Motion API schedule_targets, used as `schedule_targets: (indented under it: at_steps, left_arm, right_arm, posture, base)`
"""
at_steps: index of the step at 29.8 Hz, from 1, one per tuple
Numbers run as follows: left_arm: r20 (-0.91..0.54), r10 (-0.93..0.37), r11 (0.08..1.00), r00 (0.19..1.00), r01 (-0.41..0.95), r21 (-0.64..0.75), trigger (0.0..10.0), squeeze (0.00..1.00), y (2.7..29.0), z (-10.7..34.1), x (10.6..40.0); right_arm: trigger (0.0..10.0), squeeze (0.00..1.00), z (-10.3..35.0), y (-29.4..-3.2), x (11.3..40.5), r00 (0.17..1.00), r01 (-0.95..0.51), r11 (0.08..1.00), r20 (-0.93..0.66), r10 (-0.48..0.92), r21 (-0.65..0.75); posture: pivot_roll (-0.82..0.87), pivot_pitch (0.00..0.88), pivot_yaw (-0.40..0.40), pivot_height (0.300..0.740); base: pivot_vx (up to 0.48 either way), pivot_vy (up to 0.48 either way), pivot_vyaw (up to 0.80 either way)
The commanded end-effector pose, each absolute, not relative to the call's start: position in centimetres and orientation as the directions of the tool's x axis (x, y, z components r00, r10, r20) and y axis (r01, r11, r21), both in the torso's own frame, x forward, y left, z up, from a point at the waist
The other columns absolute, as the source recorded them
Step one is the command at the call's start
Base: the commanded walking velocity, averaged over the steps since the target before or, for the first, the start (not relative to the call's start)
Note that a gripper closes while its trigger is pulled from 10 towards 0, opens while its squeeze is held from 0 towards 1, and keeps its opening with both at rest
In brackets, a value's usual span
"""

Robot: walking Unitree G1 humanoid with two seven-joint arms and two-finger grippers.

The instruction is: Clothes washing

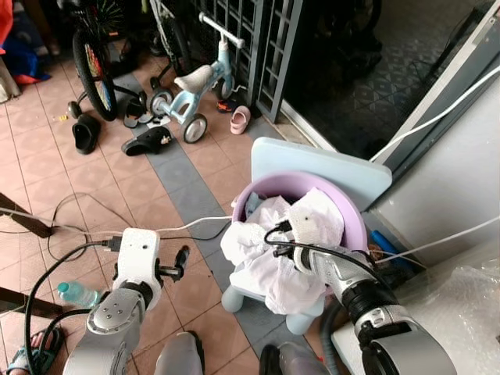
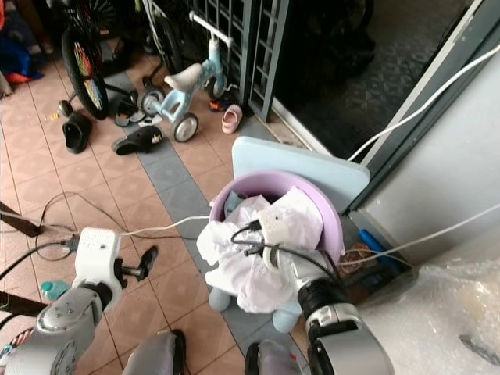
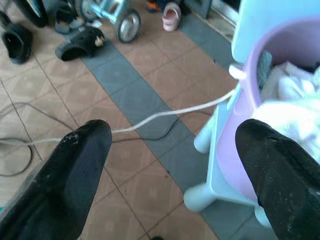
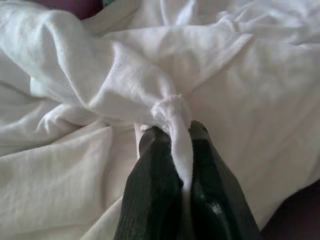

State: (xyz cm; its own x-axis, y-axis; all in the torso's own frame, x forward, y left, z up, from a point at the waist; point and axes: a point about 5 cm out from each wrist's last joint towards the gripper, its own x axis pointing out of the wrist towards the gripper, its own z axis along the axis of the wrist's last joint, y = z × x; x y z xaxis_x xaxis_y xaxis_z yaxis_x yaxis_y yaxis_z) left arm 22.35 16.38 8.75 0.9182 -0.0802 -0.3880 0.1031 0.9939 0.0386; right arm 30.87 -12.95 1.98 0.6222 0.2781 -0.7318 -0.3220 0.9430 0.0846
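My right claw [image 4: 172, 137] pinches a fold of white cloth [image 1: 273, 250] in the purple basin [image 1: 355, 215], ready to lift; left claw [image 3: 172, 150] hangs open beside the basin's rim.

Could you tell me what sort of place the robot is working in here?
Probably a home's tiled porch or entryway: a child's tricycle, shoes by a metal gate, and a purple laundry basin of white clothes.

Right gripper [image 4: 172, 137] is reaching forward with fingers pinching a fold of white cloth [image 4: 150, 95], while left gripper [image 3: 170, 165] is hovering low, fingers spread wide.
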Motion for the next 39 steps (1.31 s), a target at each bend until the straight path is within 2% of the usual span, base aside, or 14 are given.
schedule_targets:
  at_steps: [1, 4, 5, 6, 9, 10, 11, 16, 17, 21, 22, 24, 25, 39]
  left_arm:
    - [-0.338, -0.054, 0.996, 0.940, 0.076, 0.054, 10.0, 0.00, 16.0, 9.1, 22.7]
    - [-0.306, -0.068, 0.994, 0.950, 0.091, 0.060, 10.0, 0.00, 15.2, 9.4, 22.9]
    - [-0.281, -0.069, 0.994, 0.957, 0.090, 0.060, 10.0, 0.00, 14.9, 9.5, 23.0]
    - [-0.281, -0.069, 0.994, 0.957, 0.090, 0.060, 10.0, 0.00, 14.9, 9.5, 23.0]
    - [-0.240, -0.066, 0.994, 0.968, 0.086, 0.073, 10.0, 0.00, 14.5, 9.6, 23.2]
    - [-0.208, -0.052, 0.989, 0.977, 0.080, 0.128, 10.0, 0.00, 14.7, 9.8, 23.6]
    - [-0.182, -0.036, 0.987, 0.983, 0.064, 0.150, 10.0, 0.00, 14.8, 10.0, 24.3]
    - [-0.142, -0.021, 0.991, 0.990, 0.039, 0.130, 10.0, 0.00, 14.6, 10.7, 26.1]
    - [-0.123, -0.034, 0.991, 0.992, 0.049, 0.122, 10.0, 0.00, 14.3, 11.0, 26.2]
    - [-0.119, -0.084, 0.985, 0.989, 0.100, 0.139, 10.0, 0.00, 13.5, 10.5, 25.3]
    - [-0.125, -0.088, 0.984, 0.988, 0.105, 0.141, 10.0, 0.00, 13.5, 10.4, 25.2]
    - [-0.152, -0.077, 0.986, 0.985, 0.098, 0.137, 10.0, 0.00, 13.6, 9.6, 24.8]
    - [-0.158, -0.069, 0.987, 0.985, 0.090, 0.132, 10.0, 0.00, 13.7, 9.5, 24.8]
    - [-0.149, -0.090, 0.987, 0.985, 0.108, 0.116, 10.0, 0.00, 13.2, 9.6, 24.7]
  right_arm:
    - [0.0, 0.00, 3.3, -13.0, 31.7, 0.691, -0.306, 0.944, -0.655, 0.306, 0.119]
    - [0.0, 0.00, 4.8, -12.4, 32.2, 0.751, -0.303, 0.937, -0.563, 0.346, 0.173]
    - [0.0, 0.00, 5.9, -12.5, 32.3, 0.800, -0.283, 0.941, -0.495, 0.338, 0.185]
    - [0.0, 0.00, 5.9, -12.5, 32.3, 0.800, -0.283, 0.941, -0.495, 0.338, 0.185]
    - [0.0, 0.00, 7.7, -12.7, 32.3, 0.885, -0.255, 0.951, -0.354, 0.302, 0.174]
    - [0.0, 0.00, 10.1, -12.6, 32.1, 0.940, -0.281, 0.954, -0.171, 0.295, 0.105]
    - [0.0, 0.00, 11.3, -12.9, 31.5, 0.965, -0.222, 0.966, -0.109, 0.237, 0.134]
    - [0.0, 0.00, 12.9, -14.3, 30.4, 0.992, -0.115, 0.986, -0.040, 0.121, 0.121]
    - [1.1, 0.00, 13.7, -14.4, 29.9, 0.993, -0.120, 0.988, -0.007, 0.121, 0.101]
    - [1.7, 0.00, 15.1, -14.6, 28.4, 0.985, -0.156, 0.988, 0.074, 0.155, 0.011]
    - [2.5, 0.00, 15.0, -14.7, 28.3, 0.986, -0.156, 0.987, 0.067, 0.154, 0.027]
    - [7.3, 0.00, 14.2, -15.2, 28.1, 0.991, -0.130, 0.991, 0.028, 0.130, 0.011]
    - [10.0, 0.00, 13.9, -15.3, 28.0, 0.992, -0.124, 0.992, 0.014, 0.124, -0.001]
    - [10.0, 0.00, 14.6, -14.4, 29.7, 0.993, -0.113, 0.993, 0.021, 0.113, 0.022]
  posture:
    - [0.09, 0.000, -0.076, 0.740]
    - [0.08, 0.000, -0.071, 0.740]
    - [0.07, 0.000, -0.066, 0.740]
    - [0.07, 0.000, -0.066, 0.740]
    - [0.06, 0.000, -0.044, 0.740]
    - [0.05, 0.000, -0.037, 0.740]
    - [0.04, 0.000, -0.025, 0.740]
    - [0.02, 0.000, -0.007, 0.740]
    - [0.00, 0.000, 0.005, 0.740]
    - [-0.02, 0.000, 0.007, 0.740]
    - [-0.02, 0.000, 0.006, 0.740]
    - [-0.02, 0.000, 0.005, 0.740]
    - [-0.02, 0.000, 0.005, 0.740]
    - [0.00, 0.000, 0.006, 0.740]
  base:
    - [0.000, 0.000, 0.00]
    - [0.000, 0.000, 0.00]
    - [0.000, 0.000, 0.00]
    - [0.000, 0.000, 0.00]
    - [0.000, 0.000, 0.00]
    - [0.000, 0.000, 0.00]
    - [0.000, 0.000, 0.00]
    - [0.000, 0.000, 0.00]
    - [0.000, 0.000, 0.00]
    - [0.000, 0.000, 0.00]
    - [0.000, 0.000, 0.00]
    - [0.000, 0.000, 0.00]
    - [0.000, 0.000, 0.00]
    - [0.000, 0.000, -0.47]
